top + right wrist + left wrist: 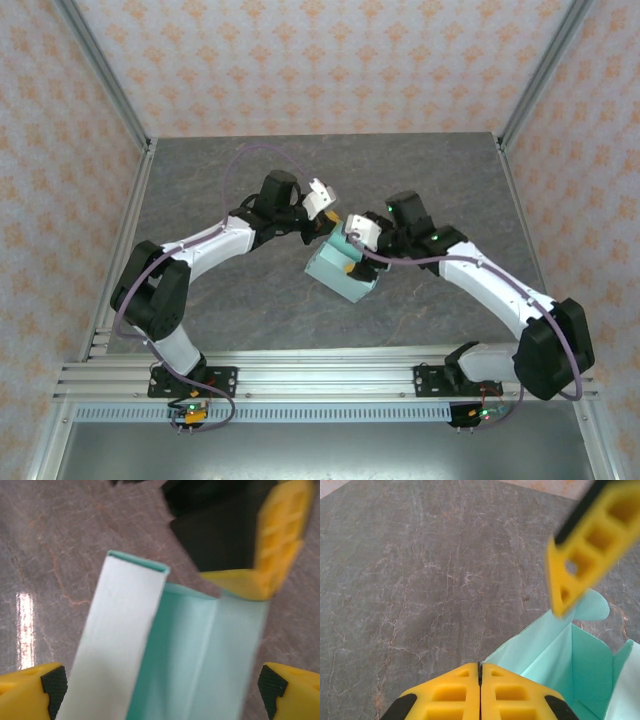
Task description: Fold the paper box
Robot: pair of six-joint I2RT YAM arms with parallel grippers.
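Paper box (200, 650) sits between the wide-spread right fingers (30, 690).

A grey, veined desk (430, 180) spans the middle of the frame. Pale pink walls (330, 60) with orange motifs stand behind and at both sides. Metal posts (105, 70) slant through the upper corners. A ribbed aluminium rail (330, 372) crosses the bottom.
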